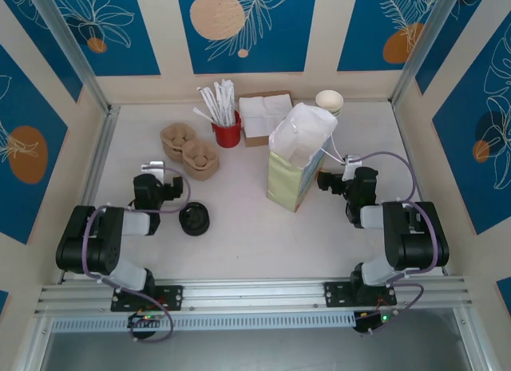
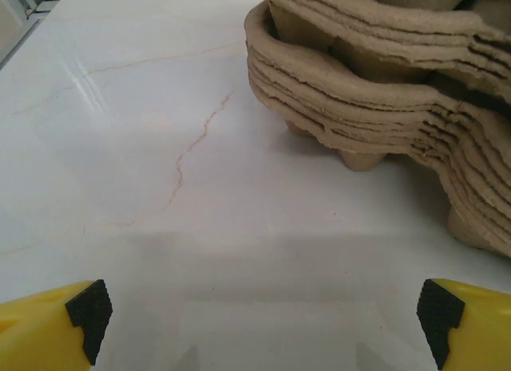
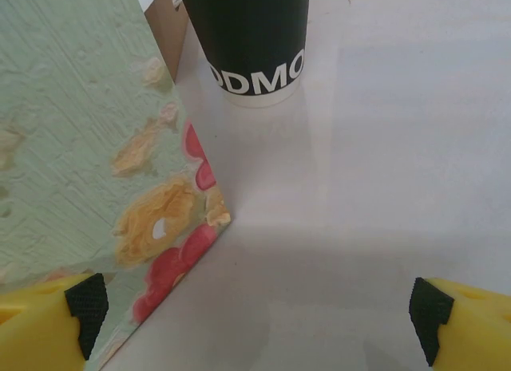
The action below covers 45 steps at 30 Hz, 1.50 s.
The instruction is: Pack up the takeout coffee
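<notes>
The round black plastic lid (image 1: 194,219) lies on the white table (image 1: 255,243), just right of the left gripper (image 1: 157,171) and nearer the bases. Both jaws gape wide and empty. The right gripper (image 1: 352,163) sits well apart, beside the pale green floral paper bag (image 1: 287,179).

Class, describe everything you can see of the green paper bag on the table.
The paper bag stands upright on the white table, right of centre, its mouth open and white inside. Its textured pale green paper bears yellow and red flowers low on the side. A dark cup stands close beyond its corner.
</notes>
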Motion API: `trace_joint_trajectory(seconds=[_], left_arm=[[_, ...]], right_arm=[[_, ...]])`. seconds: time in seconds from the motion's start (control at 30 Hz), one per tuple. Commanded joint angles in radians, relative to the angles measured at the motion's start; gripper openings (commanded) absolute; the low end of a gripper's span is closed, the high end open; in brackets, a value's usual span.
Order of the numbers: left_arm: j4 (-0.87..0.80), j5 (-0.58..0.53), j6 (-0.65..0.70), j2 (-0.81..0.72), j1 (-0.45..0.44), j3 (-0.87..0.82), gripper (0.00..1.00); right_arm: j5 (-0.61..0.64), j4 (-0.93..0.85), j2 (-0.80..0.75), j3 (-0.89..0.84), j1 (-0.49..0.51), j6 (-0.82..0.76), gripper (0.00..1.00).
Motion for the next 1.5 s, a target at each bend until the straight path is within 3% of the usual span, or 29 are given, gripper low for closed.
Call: trace_joint_trajectory(seconds=[0.0, 0.83, 1.07, 1.33, 1.47], left_arm=[[0.072, -0.017, 0.03, 0.011, -0.014, 0.024, 0.99], [0.084, -0.015, 0.03, 0.007, -0.015, 0.018, 0.99], [-0.181, -0.061, 0.012, -0.221, -0.014, 0.061, 0.99], [-0.657, -0.159, -0.174, -0.563, -0.016, 0.193, 0.99], [-0.99, -0.213, -0.323, -0.646, -0.016, 0.363, 0.99]], right_arm=[[-0.015, 0.069, 0.014, 0.033, 0.01, 0.018, 0.99], [-0.018, 0.077, 0.011, 0.026, 0.01, 0.018, 0.99], [0.051, -0.052, -0.119, 0.033, -0.018, 0.074, 0.99], [0.22, -0.505, -0.316, 0.151, -0.062, 0.142, 0.99], [0.262, -0.798, -0.357, 0.307, -0.121, 0.308, 0.99]])
